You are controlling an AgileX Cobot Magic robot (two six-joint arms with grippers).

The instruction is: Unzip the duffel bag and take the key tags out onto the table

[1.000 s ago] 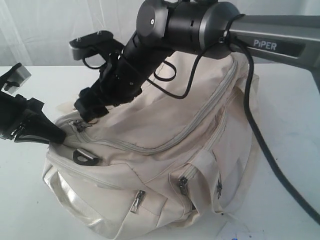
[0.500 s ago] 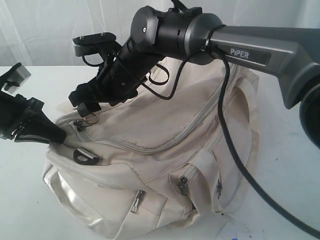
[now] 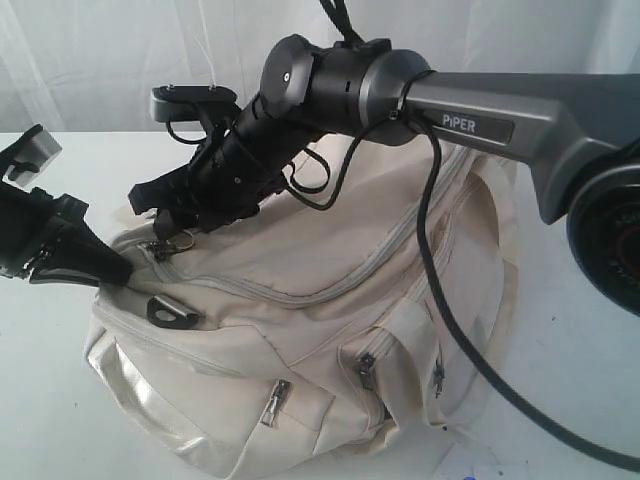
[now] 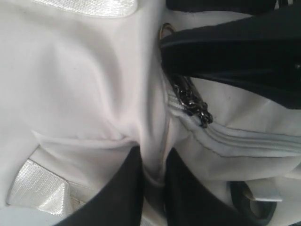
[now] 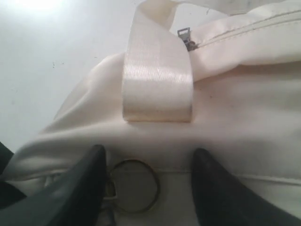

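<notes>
White table (image 3: 50, 400), pale curtain (image 3: 80, 60) behind. Duffel bag (image 3: 330, 300) lies mid-table, main zip looks closed. Left gripper (image 3: 115, 270) at bag's left end, right gripper (image 3: 165, 215) just above zip ring (image 3: 183, 238).
Left wrist: fingers (image 4: 122, 193) pinched tight on a bag fabric fold.
Right wrist: fingers (image 5: 80, 183) parted, straddling ring, gripping nothing.

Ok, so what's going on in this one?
Two robot arms are working on a cream duffel bag on the table. The left gripper is shut on a fold of fabric at the bag's end. The right gripper is open, its fingers either side of the zipper's metal pull ring, not yet gripping it. The main zipper looks closed, and no key tags show.
</notes>
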